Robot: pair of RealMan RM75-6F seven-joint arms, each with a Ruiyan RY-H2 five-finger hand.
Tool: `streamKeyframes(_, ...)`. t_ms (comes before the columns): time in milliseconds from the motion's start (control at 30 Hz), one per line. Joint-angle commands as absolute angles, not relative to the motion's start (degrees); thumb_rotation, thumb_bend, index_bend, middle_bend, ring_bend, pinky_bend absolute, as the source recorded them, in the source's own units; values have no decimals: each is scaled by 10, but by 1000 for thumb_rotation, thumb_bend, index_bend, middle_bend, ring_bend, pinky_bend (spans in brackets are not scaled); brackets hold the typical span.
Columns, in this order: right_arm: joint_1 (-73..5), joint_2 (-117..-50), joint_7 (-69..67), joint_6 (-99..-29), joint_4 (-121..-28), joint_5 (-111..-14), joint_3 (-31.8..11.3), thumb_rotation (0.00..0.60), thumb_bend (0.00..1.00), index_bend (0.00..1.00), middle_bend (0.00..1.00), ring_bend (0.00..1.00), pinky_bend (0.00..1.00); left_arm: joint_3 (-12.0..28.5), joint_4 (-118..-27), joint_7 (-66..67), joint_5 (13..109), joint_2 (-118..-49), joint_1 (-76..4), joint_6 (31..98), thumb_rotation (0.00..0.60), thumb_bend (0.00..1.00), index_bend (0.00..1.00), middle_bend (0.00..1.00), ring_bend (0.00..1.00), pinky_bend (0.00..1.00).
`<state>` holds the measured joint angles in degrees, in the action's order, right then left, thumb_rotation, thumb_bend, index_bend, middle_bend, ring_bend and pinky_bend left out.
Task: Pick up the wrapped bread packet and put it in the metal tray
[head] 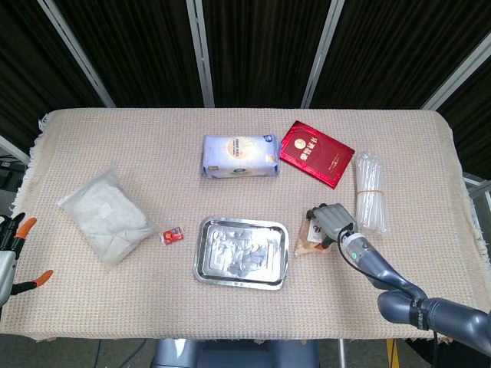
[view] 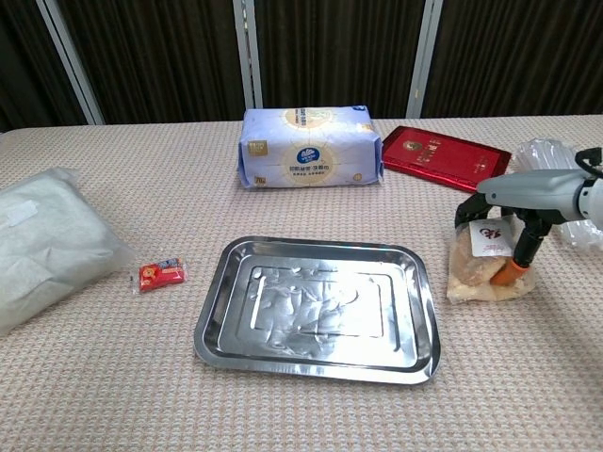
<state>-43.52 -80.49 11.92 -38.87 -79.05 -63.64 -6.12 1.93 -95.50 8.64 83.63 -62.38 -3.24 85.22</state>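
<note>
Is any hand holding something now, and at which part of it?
The right hand grips the bread packet at its upper end, fingers curled over the top. The left hand holds nothing.

Surface: beige woven-cloth-covered surface [head: 138,146].
On it: rectangular metal tray [head: 242,251], blue-white tissue pack [head: 239,156], red booklet [head: 316,153], white powder bag [head: 109,215], small red sachet [head: 173,236], clear straw bundle [head: 369,190], wrapped bread packet [view: 487,264].

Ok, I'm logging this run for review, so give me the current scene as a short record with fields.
target: wrapped bread packet, on the table right of the tray
right hand: fingers curled around the packet, gripping it
left hand: at the table's left edge, holds nothing
metal tray: nothing in it
packet lifted: not yet
other items: tissue pack, red booklet, small red sachet, white bag, clear tubes bundle
</note>
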Motion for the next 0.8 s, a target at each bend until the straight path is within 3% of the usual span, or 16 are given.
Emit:
streamKeyframes(33, -427, -784, 101, -430, -836, -674, -73, 600, 191, 449, 411, 288, 476, 19, -955, 87, 836, -624, -33, 851, 512, 44, 91, 0, 0, 0)
streamKeyframes(200, -425, -746, 74, -473, -923, -725, -93, 600, 190, 434, 406, 285, 475, 18, -958, 88, 837, -626, -33, 849, 515, 44, 91, 0, 0, 0)
streamKeyframes(367, -434, -751, 59, -474, -965, -750, -95, 600, 192, 425, 393, 280, 476, 18, -959, 88, 834, -627, -33, 849, 506, 43, 91, 0, 0, 0)
streamKeyframes(800, -480, -859, 125, -444, -922, -697, -90, 600, 190, 347, 312, 211, 475, 15, -944, 67, 830, -632, -28, 848, 508, 42, 91, 0, 0, 0)
